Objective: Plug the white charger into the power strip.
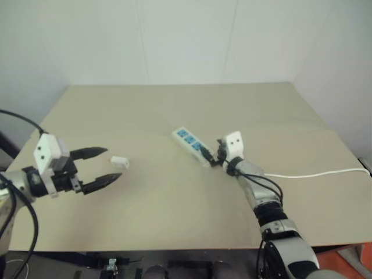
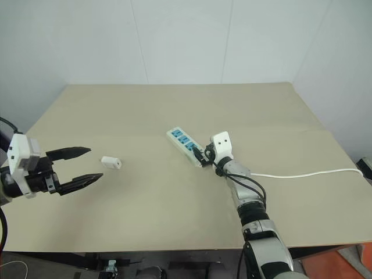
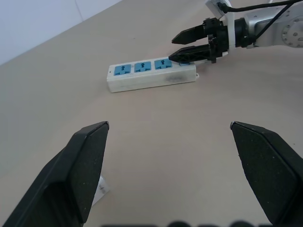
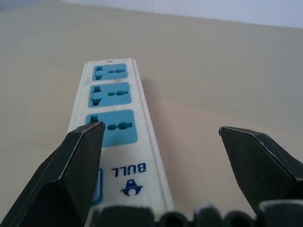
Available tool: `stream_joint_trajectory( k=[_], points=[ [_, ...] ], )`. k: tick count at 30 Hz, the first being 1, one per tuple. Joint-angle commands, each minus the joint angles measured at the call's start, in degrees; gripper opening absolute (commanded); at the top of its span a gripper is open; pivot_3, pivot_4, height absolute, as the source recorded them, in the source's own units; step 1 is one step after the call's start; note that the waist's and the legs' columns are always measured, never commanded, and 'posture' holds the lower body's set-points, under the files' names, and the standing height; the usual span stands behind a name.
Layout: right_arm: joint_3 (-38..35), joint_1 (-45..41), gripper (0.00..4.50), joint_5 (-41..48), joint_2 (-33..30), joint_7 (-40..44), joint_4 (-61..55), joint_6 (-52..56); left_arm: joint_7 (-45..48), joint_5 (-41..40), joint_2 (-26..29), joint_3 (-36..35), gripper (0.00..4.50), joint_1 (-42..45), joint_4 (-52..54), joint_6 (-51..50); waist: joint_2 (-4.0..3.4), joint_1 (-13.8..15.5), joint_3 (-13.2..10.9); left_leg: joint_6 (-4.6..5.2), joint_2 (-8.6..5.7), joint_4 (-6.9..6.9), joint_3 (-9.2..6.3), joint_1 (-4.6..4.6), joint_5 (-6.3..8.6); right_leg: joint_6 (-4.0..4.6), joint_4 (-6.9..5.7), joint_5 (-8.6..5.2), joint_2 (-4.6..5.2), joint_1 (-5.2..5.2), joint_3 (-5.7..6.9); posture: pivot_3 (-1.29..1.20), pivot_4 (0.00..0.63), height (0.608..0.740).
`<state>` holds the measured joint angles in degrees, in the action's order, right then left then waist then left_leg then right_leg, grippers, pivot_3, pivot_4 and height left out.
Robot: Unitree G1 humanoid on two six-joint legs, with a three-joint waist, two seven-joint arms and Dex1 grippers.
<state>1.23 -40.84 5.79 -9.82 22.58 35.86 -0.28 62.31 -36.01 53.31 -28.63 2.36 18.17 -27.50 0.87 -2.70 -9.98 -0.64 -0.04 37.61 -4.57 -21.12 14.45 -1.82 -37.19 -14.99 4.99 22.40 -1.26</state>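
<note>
The power strip [image 1: 191, 145], a long white bar with three blue sockets, lies slanted at the table's middle. My right gripper [image 1: 210, 156] is open at its switch end. In the right wrist view one black finger [image 4: 71, 165] hangs over that end of the power strip [image 4: 116, 109] and the other stands off to the side over bare table. The white charger [image 1: 119, 161] lies on the table to the left. My left gripper [image 1: 113, 163] is open just beside it, with nothing between its fingers. The left wrist view shows the power strip [image 3: 150, 75] ahead and the right gripper [image 3: 182, 45] at its end.
A thin white cord [image 1: 317, 173] runs from the strip's near end to the table's right edge. The beige table [image 1: 174, 110] stands against a white wall, with bare surface behind and in front of the strip.
</note>
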Motion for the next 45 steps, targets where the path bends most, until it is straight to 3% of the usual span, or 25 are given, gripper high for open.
stream_joint_trajectory(
  k=[1, 6, 14, 29, 40, 45],
  points=[
    [-0.54, -0.48, 4.48, 0.72, 0.63, 2.49, 1.67, -2.94, 0.37, -0.39, 1.04, -2.63, 4.5, -0.71, 1.18, 1.16, 0.0, -0.04, 0.0, 0.0, 0.01, 0.0, 0.0, 0.01, 0.0, 0.0, -0.01, 0.0, -0.02, 0.0, 0.0, 0.0, 0.15, 0.74],
    [-0.69, 1.71, 4.48, 3.46, 1.67, 6.86, -3.93, -1.97, 0.32, -0.63, 1.05, -3.51, 4.5, -1.62, 1.8, 0.99, -0.02, -0.05, -0.01, 0.0, 0.04, -0.03, 0.0, 0.0, 0.0, 0.0, -0.01, 0.0, -0.03, 0.02, -0.01, 0.0, 0.15, 0.74],
    [0.46, 3.98, 4.48, 1.79, 2.65, 6.71, -5.14, -1.41, 0.26, -0.63, 1.15, -3.55, 4.5, -1.75, 1.85, 0.96, -0.03, -0.03, -0.02, 0.0, 0.03, -0.07, 0.02, 0.0, 0.0, 0.0, -0.02, 0.0, -0.03, 0.08, -0.06, 0.0, 0.15, 0.74],
    [2.12, -0.28, 4.48, -3.78, 5.12, 2.59, 9.26, -6.51, 0.57, -0.6, 1.76, -3.37, 4.5, -1.07, 1.53, 1.09, 0.06, -1.33, 0.03, -0.52, 0.07, -0.52, 0.08, 0.18, -0.31, 0.1, -0.03, 0.1, -0.1, 0.15, -0.21, 0.0, 0.15, 0.74],
    [2.04, -6.11, 4.48, -5.21, 7.56, 2.32, 22.23, -10.15, 0.47, -0.78, 2.09, -4.07, 4.5, -1.38, 1.94, 0.77, 0.21, -2.26, 0.12, -0.52, 1.01, -0.77, 0.46, 0.93, -0.31, 0.55, 0.01, 0.37, -1.18, -0.15, -0.78, 0.0, 0.15, 0.74],
    [1.86, -6.1, 3.44, -4.74, 7.28, 5.01, 22.06, -9.36, 0.35, -0.82, 2.12, -4.71, 4.5, -1.93, 2.46, 0.52, 0.21, -2.39, 0.13, -0.52, 1.15, -0.82, 0.48, 0.93, -0.31, 0.59, 0.04, 0.4, -1.33, -0.1, -0.85, 0.0, 0.15, 0.74]
  ],
)
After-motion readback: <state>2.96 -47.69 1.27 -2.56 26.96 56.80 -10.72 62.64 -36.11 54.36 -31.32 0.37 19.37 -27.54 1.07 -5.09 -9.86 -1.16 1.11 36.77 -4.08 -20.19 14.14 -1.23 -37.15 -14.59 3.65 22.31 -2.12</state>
